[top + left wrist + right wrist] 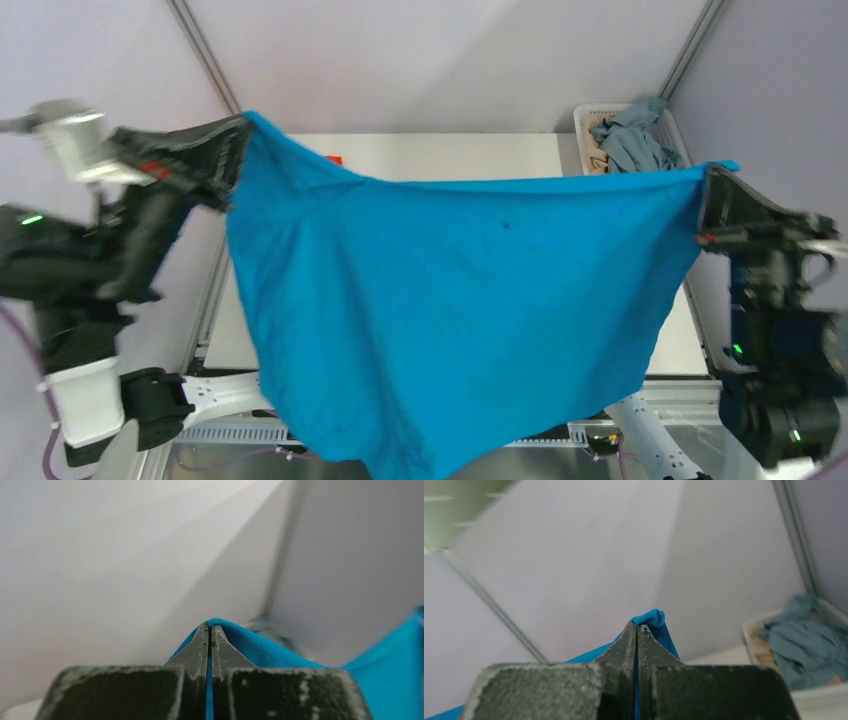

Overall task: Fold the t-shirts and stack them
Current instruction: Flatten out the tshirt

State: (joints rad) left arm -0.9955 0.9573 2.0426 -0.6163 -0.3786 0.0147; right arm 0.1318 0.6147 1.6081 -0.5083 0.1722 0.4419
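A bright cyan-blue t-shirt [450,300] with a tiny dark speck hangs spread wide in the air over the table, held up by two corners. My left gripper [243,122] is shut on its upper left corner, and blue cloth [260,647] shows pinched between the closed fingertips. At the right, my right gripper [712,172] is shut on the other top corner, where a small blue bunch [654,618] pokes out past the tips. A dusty grey-blue t-shirt [632,137] lies crumpled in the basket at the back right. A small orange patch [333,159] peeks from behind the blue shirt.
The white lattice basket [585,120] stands at the table's back right corner, also seen in the right wrist view as the basket [751,630]. The white table [450,155] shows beyond the hanging shirt. Grey frame posts rise at both back corners.
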